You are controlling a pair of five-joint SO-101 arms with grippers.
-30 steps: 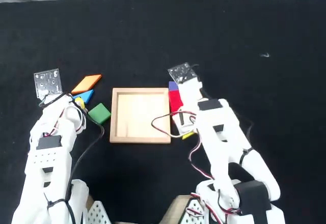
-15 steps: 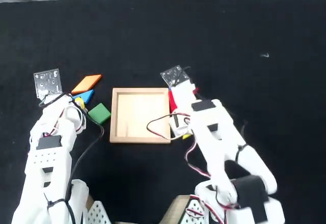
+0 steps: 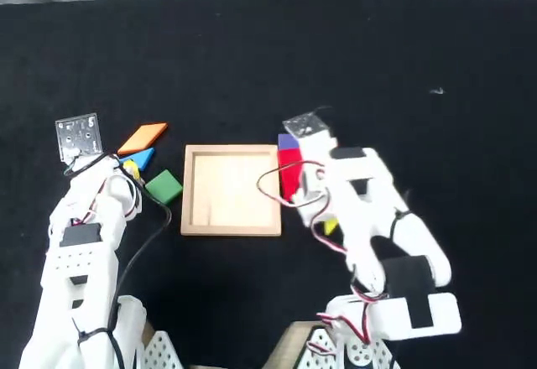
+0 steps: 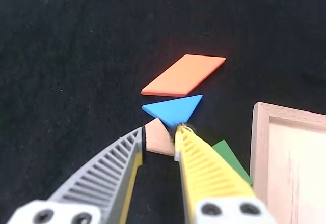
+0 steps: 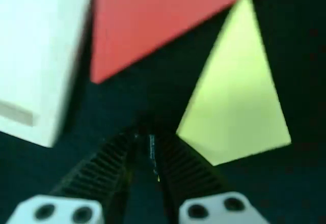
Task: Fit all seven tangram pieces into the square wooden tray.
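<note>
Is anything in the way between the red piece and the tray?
Nothing visible. The red piece lies right beside the tray's right wall, with no other piece between them. The tray is empty inside, so only that wall has to be cleared.

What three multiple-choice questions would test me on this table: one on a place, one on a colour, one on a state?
1. Where is the green square relative to the wooden tray?
A. inside it
B. outside it, to its left
C. propped on its rim

2. What colour is the parallelogram piece?
A. orange
B. purple
C. green

3. How full is the tray?
A. full
B. holding two pieces
C. empty

Answers: B, the square lies outside the tray's left wall; A, it shows orange in the high and left wrist views; C, bare wood shows across the tray's whole floor.
</note>
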